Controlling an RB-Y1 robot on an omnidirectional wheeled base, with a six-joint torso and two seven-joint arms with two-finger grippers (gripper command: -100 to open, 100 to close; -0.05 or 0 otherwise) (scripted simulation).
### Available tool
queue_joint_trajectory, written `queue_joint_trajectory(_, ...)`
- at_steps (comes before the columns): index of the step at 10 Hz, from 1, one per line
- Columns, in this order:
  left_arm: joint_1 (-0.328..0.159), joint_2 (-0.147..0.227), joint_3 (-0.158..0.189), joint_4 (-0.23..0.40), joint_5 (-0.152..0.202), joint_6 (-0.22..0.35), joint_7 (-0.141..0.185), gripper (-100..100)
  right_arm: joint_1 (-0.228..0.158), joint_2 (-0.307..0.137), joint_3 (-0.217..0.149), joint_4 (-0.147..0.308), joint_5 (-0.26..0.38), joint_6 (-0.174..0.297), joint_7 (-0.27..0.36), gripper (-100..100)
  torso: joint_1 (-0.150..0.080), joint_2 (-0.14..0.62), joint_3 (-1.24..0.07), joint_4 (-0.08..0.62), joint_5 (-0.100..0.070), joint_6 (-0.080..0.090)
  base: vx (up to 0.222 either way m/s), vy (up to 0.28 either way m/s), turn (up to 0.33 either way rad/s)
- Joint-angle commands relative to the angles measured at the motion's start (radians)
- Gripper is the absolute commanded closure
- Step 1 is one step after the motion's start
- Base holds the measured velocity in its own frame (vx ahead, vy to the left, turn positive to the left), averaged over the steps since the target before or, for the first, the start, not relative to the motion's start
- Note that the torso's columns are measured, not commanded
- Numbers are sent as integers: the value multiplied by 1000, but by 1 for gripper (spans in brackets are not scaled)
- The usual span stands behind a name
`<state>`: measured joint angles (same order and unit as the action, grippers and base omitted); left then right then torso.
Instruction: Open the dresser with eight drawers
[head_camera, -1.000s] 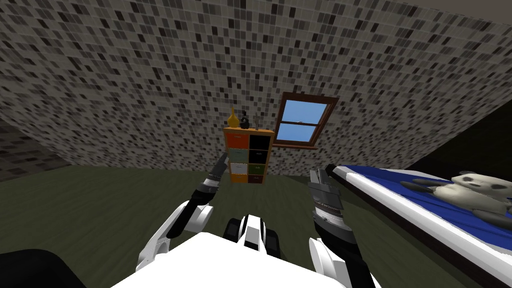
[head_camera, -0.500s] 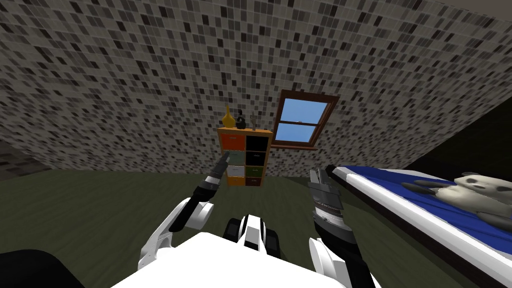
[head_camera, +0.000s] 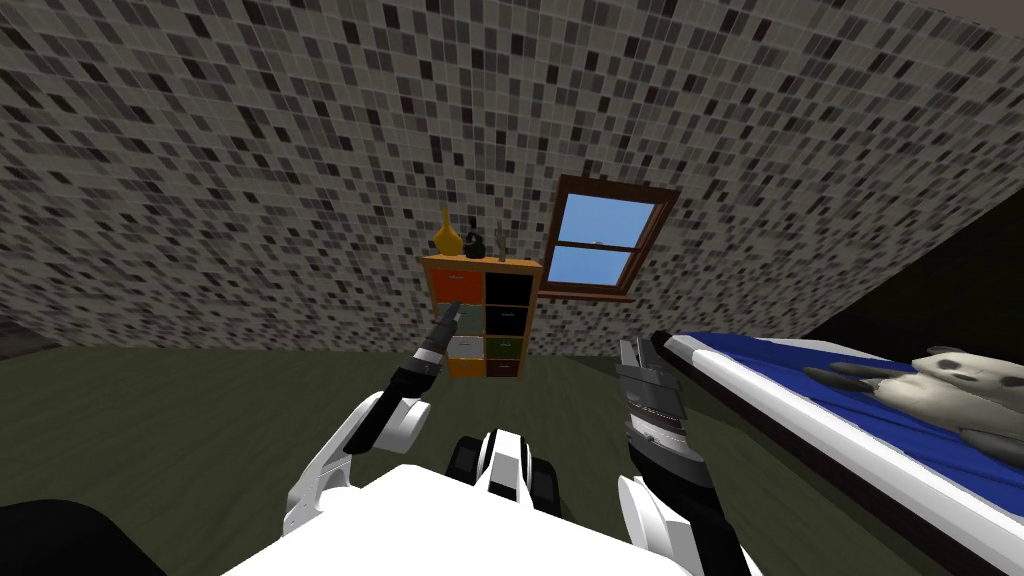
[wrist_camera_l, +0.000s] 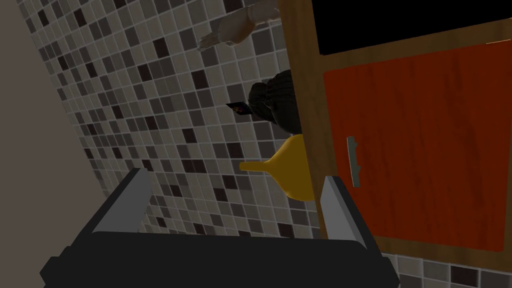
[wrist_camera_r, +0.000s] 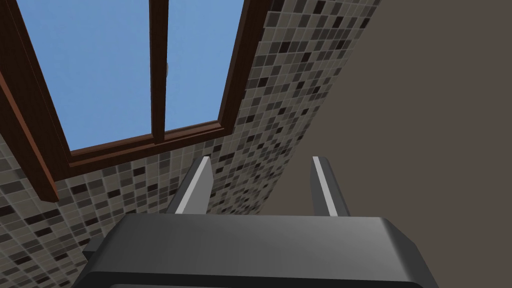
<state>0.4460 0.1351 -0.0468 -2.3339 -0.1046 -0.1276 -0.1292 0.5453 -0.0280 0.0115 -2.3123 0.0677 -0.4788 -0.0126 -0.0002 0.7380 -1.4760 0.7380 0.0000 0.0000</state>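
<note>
Dresser (head_camera: 482, 315), eight drawers in mixed colours, wooden frame. Head view: stands against the tiled wall, just left of the window (head_camera: 600, 240), well ahead across the floor. On top: yellow vase (head_camera: 446, 233), dark object (head_camera: 474, 243), pale figure (head_camera: 501, 243). Left gripper (head_camera: 450, 312) raised towards the upper left drawers; right gripper (head_camera: 633, 352) lower, near the bed (head_camera: 770, 352). Left wrist view: fingers spread, holding nothing; orange drawer (wrist_camera_l: 425, 140) with grey handle (wrist_camera_l: 353, 161) ahead, apart from them. Right wrist view: fingers spread, holding nothing.
</note>
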Motion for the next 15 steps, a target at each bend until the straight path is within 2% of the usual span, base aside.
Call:
queue_joint_trajectory(1,-14,-7,0,-10,-3,48,-3,-100,0,0,0,0,0,0,0,0,1,0,0,0,0,0,102,-30,-29)
queue_joint_trajectory(11,-64,13,-1,-51,-13,226,-16,-100,0,0,0,0,0,0,0,0,-1,-1,0,0,0,0,106,-32,-26)
queue_joint_trajectory(15,-88,3,-2,-69,-18,311,-22,-100,0,0,0,0,0,0,0,0,0,0,0,0,0,0,120,-43,-32)
